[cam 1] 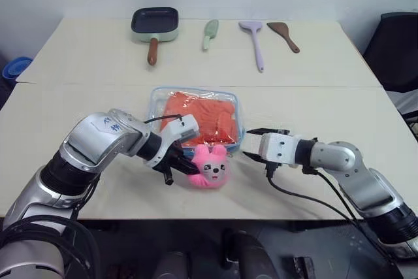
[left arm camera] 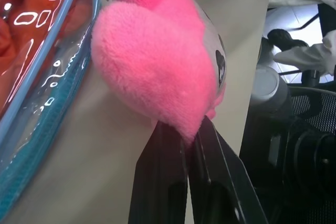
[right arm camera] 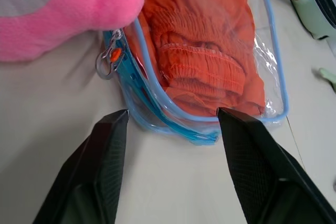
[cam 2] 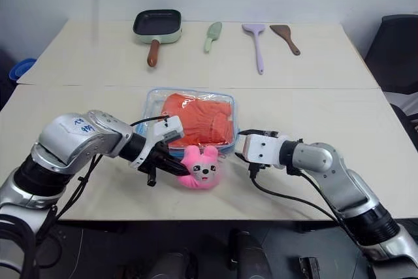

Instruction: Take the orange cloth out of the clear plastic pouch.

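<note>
Left claw [cam 1: 185, 169] pinches pink plush toy [cam 1: 210, 166] beside clear plastic pouch [cam 1: 157, 99]

Cloth [cam 1: 199, 117] inside pouch [cam 1: 157, 99] — plush toy [cam 1: 210, 166] just before it

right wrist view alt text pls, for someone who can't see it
The right pincer stands open at a corner of the clear plastic pouch, which lies on the table with the orange cloth folded inside. A pink plush toy rests against the pouch beside its metal zipper ring.
</note>
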Controlling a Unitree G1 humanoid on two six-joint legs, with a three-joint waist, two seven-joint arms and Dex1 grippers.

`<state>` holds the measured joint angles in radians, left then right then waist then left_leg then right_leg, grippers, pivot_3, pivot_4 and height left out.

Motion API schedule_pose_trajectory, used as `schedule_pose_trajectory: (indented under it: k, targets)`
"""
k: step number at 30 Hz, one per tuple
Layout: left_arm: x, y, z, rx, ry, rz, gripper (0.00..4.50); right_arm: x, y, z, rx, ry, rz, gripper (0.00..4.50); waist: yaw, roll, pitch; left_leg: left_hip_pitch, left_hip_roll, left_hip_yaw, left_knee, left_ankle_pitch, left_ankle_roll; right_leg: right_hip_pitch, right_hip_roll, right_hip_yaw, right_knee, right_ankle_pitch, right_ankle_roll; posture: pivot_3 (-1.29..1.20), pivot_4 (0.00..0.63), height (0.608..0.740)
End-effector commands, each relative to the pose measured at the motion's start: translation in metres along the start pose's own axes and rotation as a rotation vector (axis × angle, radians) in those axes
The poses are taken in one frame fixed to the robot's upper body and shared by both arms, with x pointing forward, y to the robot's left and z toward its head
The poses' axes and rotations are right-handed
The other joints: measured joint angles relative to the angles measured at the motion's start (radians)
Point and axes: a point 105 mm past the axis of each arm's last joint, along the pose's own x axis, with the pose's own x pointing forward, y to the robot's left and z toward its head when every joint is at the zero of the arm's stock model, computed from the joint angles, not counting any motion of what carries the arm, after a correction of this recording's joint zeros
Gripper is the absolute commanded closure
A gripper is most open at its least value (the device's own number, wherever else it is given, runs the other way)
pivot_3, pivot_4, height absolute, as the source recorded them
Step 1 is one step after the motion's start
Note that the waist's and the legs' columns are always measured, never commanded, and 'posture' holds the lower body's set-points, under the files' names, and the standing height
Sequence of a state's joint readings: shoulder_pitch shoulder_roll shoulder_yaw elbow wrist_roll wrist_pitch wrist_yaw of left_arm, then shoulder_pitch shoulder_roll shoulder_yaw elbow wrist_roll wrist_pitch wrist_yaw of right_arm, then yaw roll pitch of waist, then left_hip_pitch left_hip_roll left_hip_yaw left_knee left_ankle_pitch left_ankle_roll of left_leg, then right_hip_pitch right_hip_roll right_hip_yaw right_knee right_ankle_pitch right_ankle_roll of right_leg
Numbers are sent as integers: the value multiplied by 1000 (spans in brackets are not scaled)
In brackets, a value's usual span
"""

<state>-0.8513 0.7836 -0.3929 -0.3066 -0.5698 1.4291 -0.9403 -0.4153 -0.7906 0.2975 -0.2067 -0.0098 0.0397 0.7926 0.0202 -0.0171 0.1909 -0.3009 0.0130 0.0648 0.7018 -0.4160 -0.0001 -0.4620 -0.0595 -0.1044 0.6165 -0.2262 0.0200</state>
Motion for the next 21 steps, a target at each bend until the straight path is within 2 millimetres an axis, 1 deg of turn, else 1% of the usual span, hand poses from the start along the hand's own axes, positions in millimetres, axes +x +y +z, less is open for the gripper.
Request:
schedule_pose_trajectory:
  k: [1,3,5,7,8,9,10,13,14,15,18,21]
  targets:
    - [-6,-4,3,6,-27,17,4500,5,-5,3,-87,-21,12,1604,-1,0,0,0,0,0,0,0,0,0,0,0,0,0,0,0,150,740]
    - [-6,-6,3,0,-33,18,4500,10,-7,0,-122,-19,15,1604,-2,0,0,0,0,0,0,0,0,0,0,0,0,0,0,0,150,740]
    - [-5,-7,3,-6,-38,23,4500,13,-11,-1,-118,-30,2,1604,-3,0,0,0,0,0,0,0,0,0,0,0,0,0,0,0,150,740]
    - [-4,-7,3,-10,-42,27,4500,16,-14,-2,-121,-37,-2,1976,-5,0,0,0,0,0,0,0,0,0,0,0,1,0,0,0,150,740]
    - [-4,-7,3,-13,-44,29,4500,17,-14,-3,-128,-40,4,2182,-7,0,0,0,0,0,0,0,0,0,0,0,1,0,0,0,150,740]
    - [-4,-7,3,-15,-46,30,4500,18,-13,-4,-134,-41,12,2585,-7,0,0,0,0,0,0,0,0,0,0,0,1,0,-1,0,150,740]
    - [-4,-7,3,-18,-48,32,4500,18,-13,-4,-136,-43,18,2847,-7,0,0,0,0,0,0,0,0,0,0,0,1,0,-1,0,150,740]
    - [-3,-7,4,-25,-55,35,4500,20,-9,-5,-150,-46,42,3917,-8,0,0,0,0,0,0,0,0,0,0,0,1,0,-1,0,150,740]
    - [-3,-7,4,-26,-56,36,4500,21,-8,-4,-151,-49,46,4243,-9,0,0,0,0,0,0,0,-1,0,0,0,1,0,-1,0,150,740]
    - [-3,-6,4,-28,-58,37,4500,22,-6,-3,-151,-55,54,4477,-11,0,0,0,0,0,0,0,-1,0,0,0,1,0,-1,0,150,740]
    - [-3,-5,3,-41,-64,40,4500,22,-2,-2,-162,-62,71,4477,-18,0,0,0,0,-1,0,0,-1,0,0,0,1,0,-1,0,150,740]
    - [-7,2,-6,-66,-62,69,4500,16,-5,-6,-186,-43,78,4477,-21,0,0,0,1,-1,0,1,-1,0,0,0,2,-1,-1,0,150,740]
